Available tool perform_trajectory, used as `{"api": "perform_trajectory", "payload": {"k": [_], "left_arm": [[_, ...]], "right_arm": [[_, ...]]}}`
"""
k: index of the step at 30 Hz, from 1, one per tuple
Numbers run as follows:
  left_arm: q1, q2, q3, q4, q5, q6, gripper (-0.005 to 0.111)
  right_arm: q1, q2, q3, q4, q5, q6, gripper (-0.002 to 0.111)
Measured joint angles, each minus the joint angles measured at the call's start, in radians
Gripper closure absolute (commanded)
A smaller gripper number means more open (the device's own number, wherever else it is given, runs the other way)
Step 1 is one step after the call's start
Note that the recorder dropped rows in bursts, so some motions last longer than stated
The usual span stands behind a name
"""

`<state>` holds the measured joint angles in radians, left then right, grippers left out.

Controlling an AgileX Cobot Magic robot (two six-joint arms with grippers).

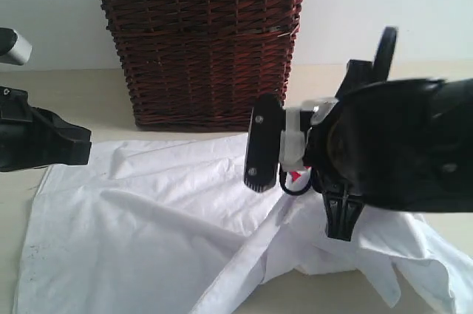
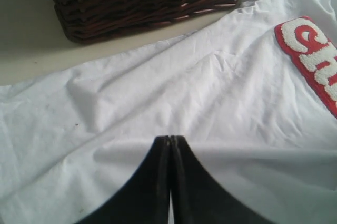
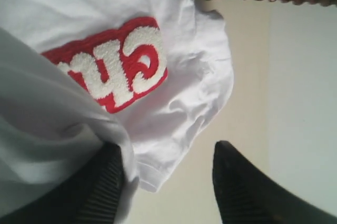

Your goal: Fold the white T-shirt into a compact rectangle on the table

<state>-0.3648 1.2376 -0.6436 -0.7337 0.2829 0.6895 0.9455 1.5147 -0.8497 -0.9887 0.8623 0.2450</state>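
We find the right arm blocking much of the exterior view at 3 o'clock, with only a red sliver of print showing past it. The white T-shirt (image 1: 148, 218) lies spread and creased on the desk (image 1: 81, 85), with the basket (image 1: 199, 41) at its 12 o'clock. The red-edged lettering (image 3: 116, 66) is cut off in both wrist views, and we cannot read a word. The left claw (image 2: 170, 139) is closed, with nothing seen between its jaws. The right claw (image 3: 168, 150) stands open, with cloth draped against one finger (image 3: 102, 187).
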Motion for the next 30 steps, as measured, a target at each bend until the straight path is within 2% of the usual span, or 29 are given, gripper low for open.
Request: {"api": "perform_trajectory", "payload": {"k": [4,7,9,12,16,19,22,26,30], "left_arm": [[0.0,0.0,0.0,0.0,0.0,0.005,0.107],[0.0,0.0,0.0,0.0,0.0,0.007,0.107],[0.0,0.0,0.0,0.0,0.0,0.007,0.107],[0.0,0.0,0.0,0.0,0.002,0.007,0.107],[0.0,0.0,0.0,0.0,0.004,0.007,0.107],[0.0,0.0,0.002,0.0,0.007,0.007,0.107],[0.0,0.0,0.008,0.0,0.007,0.007,0.107],[0.0,0.0,0.014,0.0,0.001,0.007,0.107],[0.0,0.0,0.016,0.0,0.001,0.009,0.107]], "right_arm": [[-0.016,-0.156,0.0,0.059,-0.056,0.015,0.058],[-0.096,-0.232,-0.002,0.062,-0.078,0.07,0.059],[-0.156,-0.26,-0.002,0.13,-0.081,0.062,0.059],[-0.223,-0.272,-0.002,0.394,-0.083,-0.113,0.062],[-0.259,-0.247,-0.002,0.913,0.006,-0.507,0.064],[-0.26,-0.21,-0.003,1.137,0.11,-0.634,0.063],[-0.231,-0.193,-0.001,1.25,0.198,-0.717,0.063],[-0.132,-0.193,0.032,1.235,0.172,-0.714,0.063],[-0.04,-0.156,0.09,1.138,0.119,-0.576,0.063]]}}
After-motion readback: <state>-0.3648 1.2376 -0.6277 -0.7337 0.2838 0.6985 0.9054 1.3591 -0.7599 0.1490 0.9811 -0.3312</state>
